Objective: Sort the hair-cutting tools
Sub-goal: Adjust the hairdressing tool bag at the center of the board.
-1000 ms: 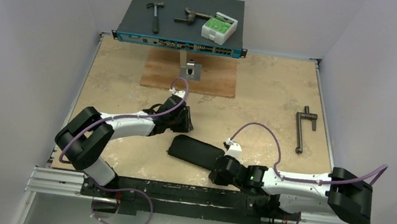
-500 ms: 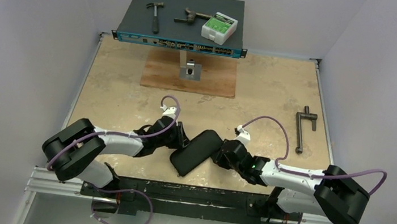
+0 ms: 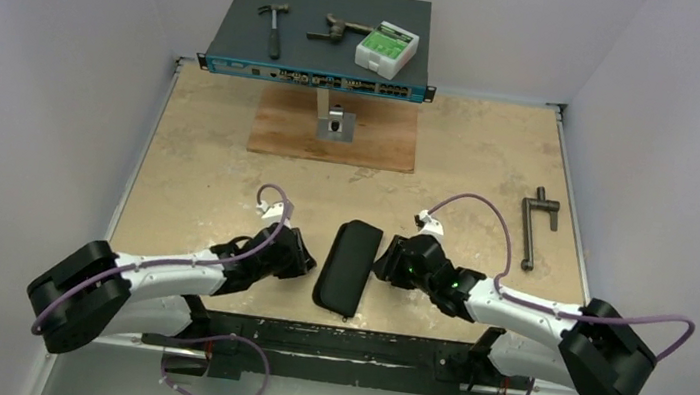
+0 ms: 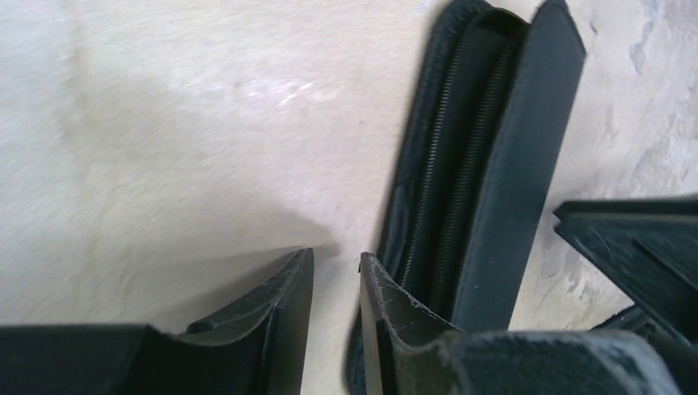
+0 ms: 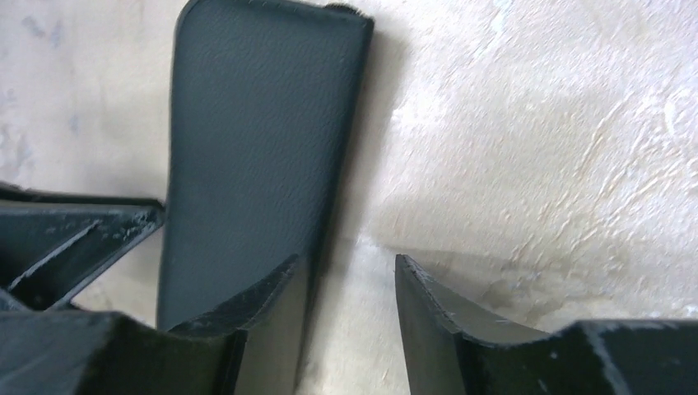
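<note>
- Table (image 3: 231,153): no hair-cutting tools are showing on it in any view. No scissors, clip or comb in sight.
- Case (image 3: 346,266): the black zip case is lying near the front edge, between the two arms, its long side pointing roughly away from the bases. My guess is the tools are sitting inside it.
- Right gripper (image 5: 346,263): it's hovering low at the case's right edge with jaws standing well apart and gripping nothing. One finger is overlapping the case edge; only table is showing in the gap.
- Left gripper (image 4: 336,259): it's sitting just beside the case's left edge with jaws only narrowly apart and nothing between them.
- Zip (image 4: 449,164): it's running along the left edge and looks to be gaping a bit; I can't tell how far.
- Step: I'm reading this as still squaring up the case, with opening it and sorting not yet started.
- Next: one gripper needs to be pinning the case while the other is working the zip or lifting the flap. The pull tab is visible at the case's near end.
- Versus a second ago: the case has swung from crosswise to nearly lengthwise, the left arm has pulled back toward the near edge, and the right arm has pushed up alongside the case.
</note>
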Action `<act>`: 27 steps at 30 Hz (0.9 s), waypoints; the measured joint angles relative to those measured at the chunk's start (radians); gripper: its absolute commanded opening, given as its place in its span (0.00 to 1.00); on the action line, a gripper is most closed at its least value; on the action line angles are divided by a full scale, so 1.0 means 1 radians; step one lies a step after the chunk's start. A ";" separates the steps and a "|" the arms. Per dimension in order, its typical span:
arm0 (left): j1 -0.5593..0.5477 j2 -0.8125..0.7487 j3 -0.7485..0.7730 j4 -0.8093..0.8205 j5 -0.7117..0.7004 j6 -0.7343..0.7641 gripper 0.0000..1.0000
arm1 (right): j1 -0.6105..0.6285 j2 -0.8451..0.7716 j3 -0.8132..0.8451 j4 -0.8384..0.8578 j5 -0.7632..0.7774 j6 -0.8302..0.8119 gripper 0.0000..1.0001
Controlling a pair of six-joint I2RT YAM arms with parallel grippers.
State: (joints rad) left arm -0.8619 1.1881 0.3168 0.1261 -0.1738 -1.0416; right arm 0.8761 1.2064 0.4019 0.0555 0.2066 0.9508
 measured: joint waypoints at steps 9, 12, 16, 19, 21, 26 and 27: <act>-0.001 -0.154 -0.051 -0.125 -0.034 -0.038 0.32 | 0.000 -0.131 -0.082 0.073 -0.168 -0.031 0.53; -0.001 -0.103 -0.042 -0.072 -0.012 -0.035 0.30 | 0.000 -0.072 -0.082 0.129 -0.206 -0.042 0.53; -0.001 -0.002 -0.020 0.030 0.020 -0.032 0.26 | 0.000 0.036 -0.074 0.206 -0.259 -0.055 0.53; -0.001 0.053 -0.020 0.113 0.048 -0.032 0.21 | 0.000 0.108 -0.045 0.264 -0.288 -0.058 0.53; -0.001 0.090 -0.020 0.169 0.067 -0.032 0.18 | 0.000 0.142 -0.031 0.291 -0.302 -0.058 0.53; 0.007 0.155 -0.021 0.266 0.080 -0.029 0.15 | -0.013 0.187 0.001 0.306 -0.290 -0.058 0.49; 0.010 0.166 -0.021 0.282 0.080 -0.029 0.15 | -0.015 0.193 0.008 0.302 -0.279 -0.058 0.47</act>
State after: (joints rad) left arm -0.8516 1.3540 0.2955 0.4080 -0.0940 -1.0706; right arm 0.8608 1.3991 0.4099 0.3573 -0.0723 0.8928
